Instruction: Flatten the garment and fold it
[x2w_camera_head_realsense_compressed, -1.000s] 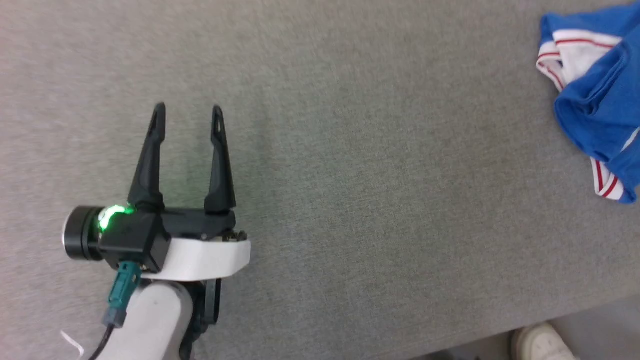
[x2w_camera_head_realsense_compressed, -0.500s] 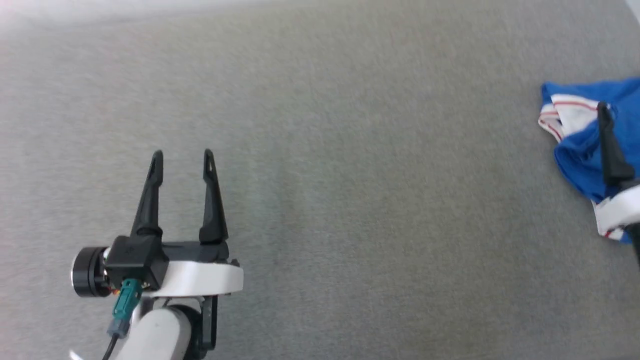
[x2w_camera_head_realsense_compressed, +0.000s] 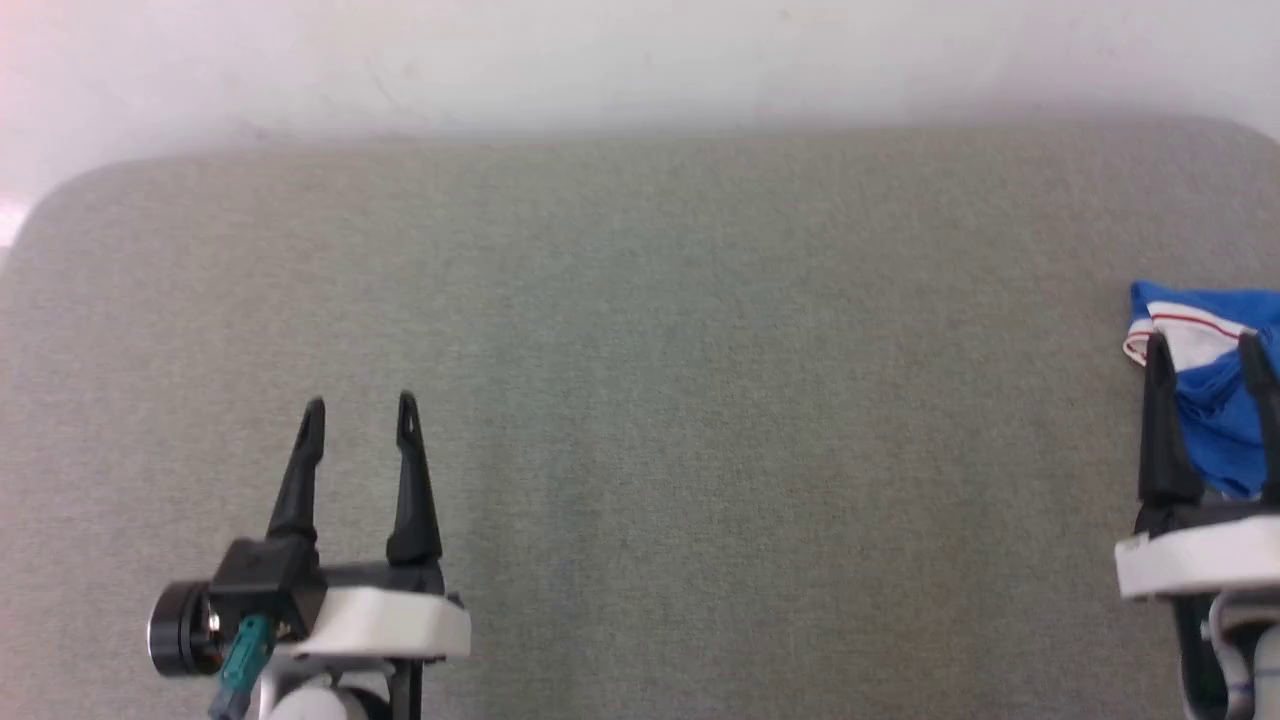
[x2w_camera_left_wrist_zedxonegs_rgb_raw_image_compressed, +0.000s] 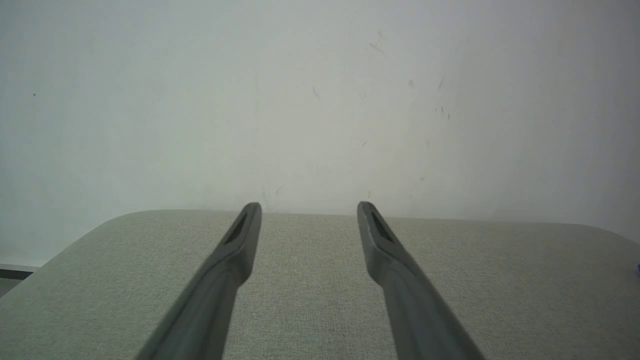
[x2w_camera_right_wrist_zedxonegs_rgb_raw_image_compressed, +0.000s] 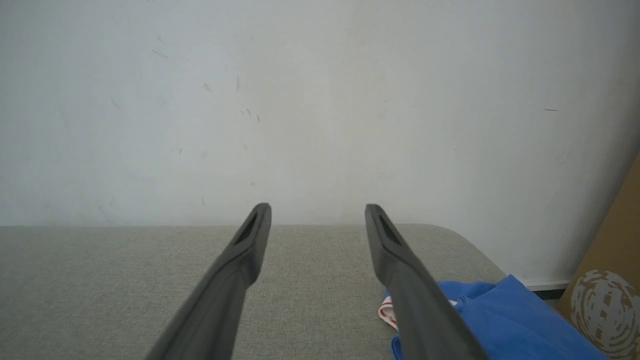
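Garment (x2w_camera_head_realsense_compressed: 1215, 430) at right edge of grey table (x2w_camera_head_realsense_compressed: 700, 400), open surface leftward.

Head overhead; wrists low, table (x2w_camera_head_realsense_compressed: 640, 300) shared

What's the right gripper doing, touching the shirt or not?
Not touching. In head and right wrist views the right gripper overlaps the shirt, but it is well above it.

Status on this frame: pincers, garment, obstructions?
Left pincer open, empty, over table. Right pincer open, poised over garment, not gripping. Garment crumpled at table's right edge, unfolded. No obstruction seen.
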